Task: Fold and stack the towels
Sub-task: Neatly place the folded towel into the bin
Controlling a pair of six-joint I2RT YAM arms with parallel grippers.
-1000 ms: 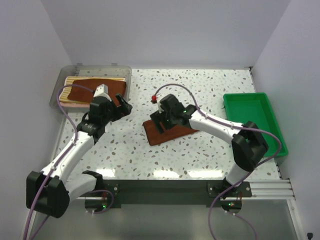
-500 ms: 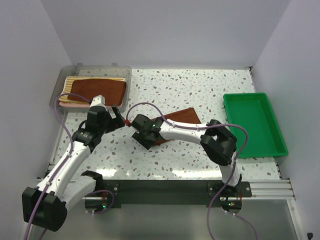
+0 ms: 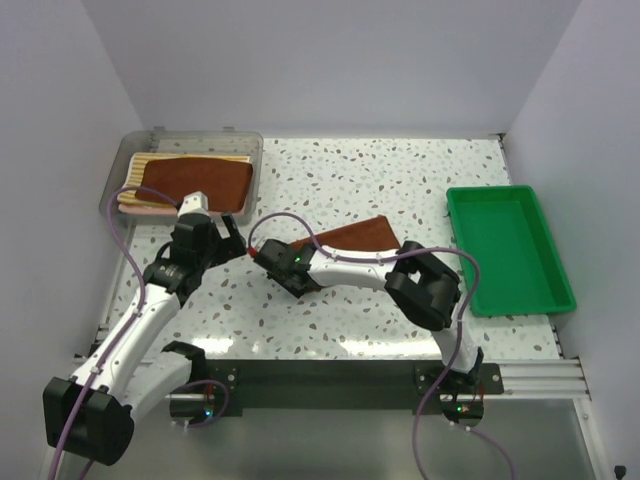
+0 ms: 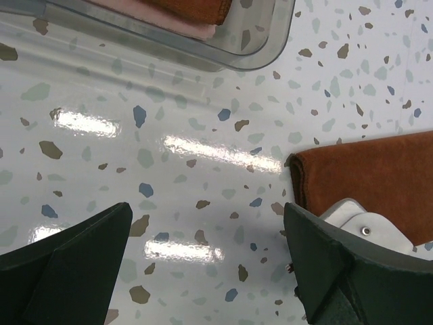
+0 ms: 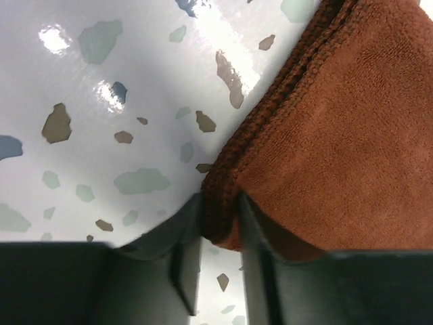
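A folded brown towel (image 3: 352, 238) lies on the speckled table near the middle. My right gripper (image 3: 283, 270) is at its near left corner. In the right wrist view the towel's thick hemmed corner (image 5: 230, 196) sits pinched between the two dark fingers (image 5: 183, 237) of that gripper (image 5: 220, 230). My left gripper (image 3: 232, 242) hovers just left of that corner, open wide over bare table (image 4: 206, 271), with the brown towel's edge (image 4: 365, 176) to its right. Another brown towel (image 3: 195, 182) lies on a pink one (image 3: 135, 205) in the clear bin (image 3: 255, 150).
The clear bin's corner (image 4: 257, 57) shows at the top of the left wrist view. A green tray (image 3: 463, 215) stands at the right edge of the table. White walls close in the table on three sides.
My right arm swung left to the towel's near left corner and its jaws closed on it. The towel stayed where it was. My left gripper drew back from the bin toward the front left.
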